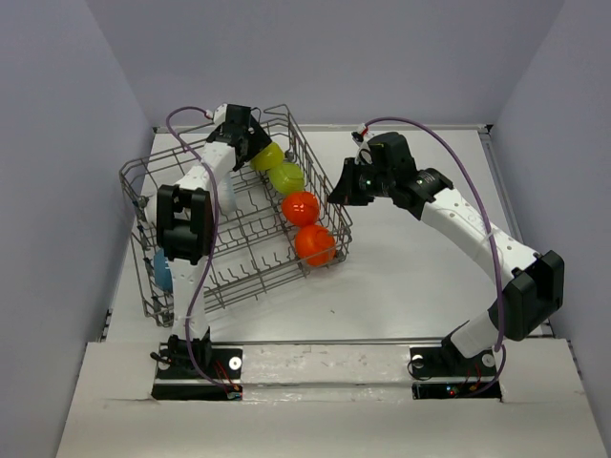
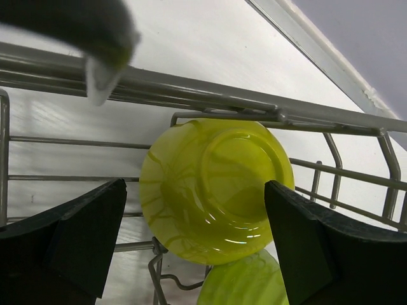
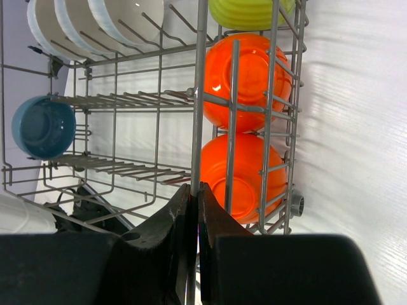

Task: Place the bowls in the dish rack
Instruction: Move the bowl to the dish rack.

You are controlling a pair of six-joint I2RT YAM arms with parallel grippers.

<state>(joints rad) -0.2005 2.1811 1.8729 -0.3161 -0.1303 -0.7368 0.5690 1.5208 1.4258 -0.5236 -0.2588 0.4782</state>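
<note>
The grey wire dish rack [image 1: 326,187] sits at the table's left, tilted. Along its right side two yellow-green bowls [image 1: 268,155] [image 1: 286,176] and two orange-red bowls [image 1: 301,207] [image 1: 315,245] stand on edge. A blue bowl [image 1: 162,272] and a white bowl [image 1: 227,196] are partly hidden by the left arm. My left gripper [image 2: 195,190] is open at the rack's far end. Its fingers [image 2: 89,235] stand either side of the far yellow-green bowl [image 2: 213,190] without gripping it. My right gripper [image 3: 197,190] is shut on a rim wire of the rack [image 3: 198,95], beside the orange-red bowls [image 3: 245,178].
Several white bowls [image 3: 95,25] line the rack's other row, with the blue bowl [image 3: 41,127] next to them. A second yellow-green bowl [image 2: 245,283] lies just below the first. Grey walls enclose the white table [image 1: 430,277] on three sides. Purple cables loop over both arms.
</note>
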